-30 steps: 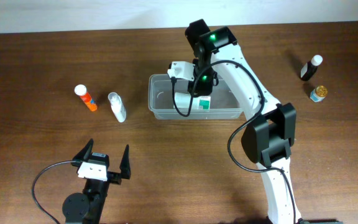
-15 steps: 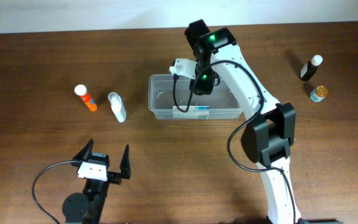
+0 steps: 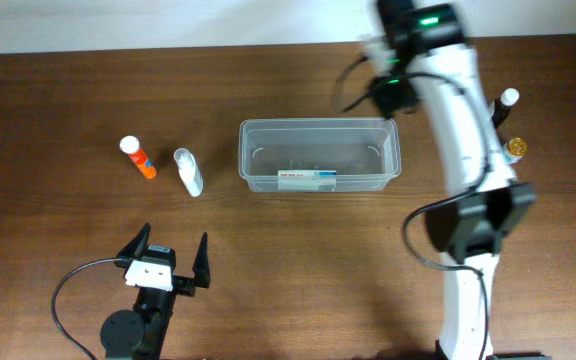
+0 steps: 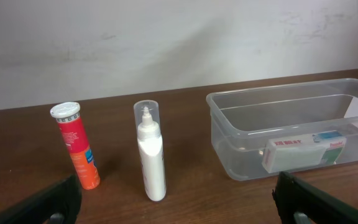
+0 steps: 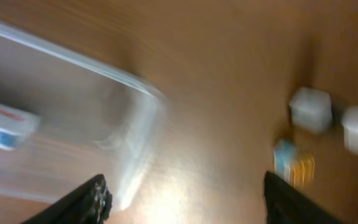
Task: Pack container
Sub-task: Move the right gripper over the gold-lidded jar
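the clear plastic rectangular tub [image 3: 318,122] sits mid-table, with a white box with a blue strip [image 3: 306,179] lying flat inside against its near wall. the left gripper [image 3: 173,250] is held up in the air at the near edge of the table, its fingers spread as wide as they go with nothing between them. the right gripper [image 5: 185,190] is by the tub's far right corner, fingers also spread and empty, though that wrist view is badly smeared

the likeliest trouble is on the right. the dark bottle with a white cap [image 3: 499,110] and the small gold-lidded jar [image 3: 513,150] stand close together, right beside the right arm's own links, so a reach for one could knock the other over or send it rolling. the tub looks light, and a finger catching its rim on the way in would probably shove it across the wood. on the left, the orange tube with a white cap [image 4: 76,149] and the white squeeze bottle with a clear cap [image 4: 151,155] are tall, narrow and upright. an off-centre pinch may topple either one, and they stand near enough for one to be clipped while the other is taken

writing: the box carries red lettering on its white face and small print on the blue strip, neither sharp enough to read; the orange tube has a blue patch, illegible too
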Tool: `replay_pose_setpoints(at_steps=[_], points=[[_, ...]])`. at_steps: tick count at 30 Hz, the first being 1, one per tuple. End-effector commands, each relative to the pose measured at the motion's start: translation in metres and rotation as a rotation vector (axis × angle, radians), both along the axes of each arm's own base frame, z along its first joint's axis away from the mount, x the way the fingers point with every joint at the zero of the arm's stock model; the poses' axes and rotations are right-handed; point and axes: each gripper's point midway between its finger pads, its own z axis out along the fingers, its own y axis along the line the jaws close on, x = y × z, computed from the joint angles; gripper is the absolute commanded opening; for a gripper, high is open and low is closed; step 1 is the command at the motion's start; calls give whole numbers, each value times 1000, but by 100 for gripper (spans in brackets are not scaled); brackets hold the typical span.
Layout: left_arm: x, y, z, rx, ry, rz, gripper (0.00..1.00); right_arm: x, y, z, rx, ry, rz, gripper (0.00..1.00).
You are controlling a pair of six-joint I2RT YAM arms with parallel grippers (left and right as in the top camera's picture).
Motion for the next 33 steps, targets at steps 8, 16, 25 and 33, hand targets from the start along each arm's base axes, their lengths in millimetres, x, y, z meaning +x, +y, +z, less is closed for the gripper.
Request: replay_pose_setpoints(at_steps=[8,16,25,33], points=[[-1,-1,0,13,-4,-11,99,-25,-152,11,254,-48,-560,98],[-1,-1,0,13,-4,-11,100,-42,-202,-2,455,-44,-705,98],[-1,-1,-1,13,-3,-11,99,-26,-220,-42,413,-64,-534,98],[-1,-1,0,13,-4,-11,99,-21,-243,-81,305,-68,-547,98]])
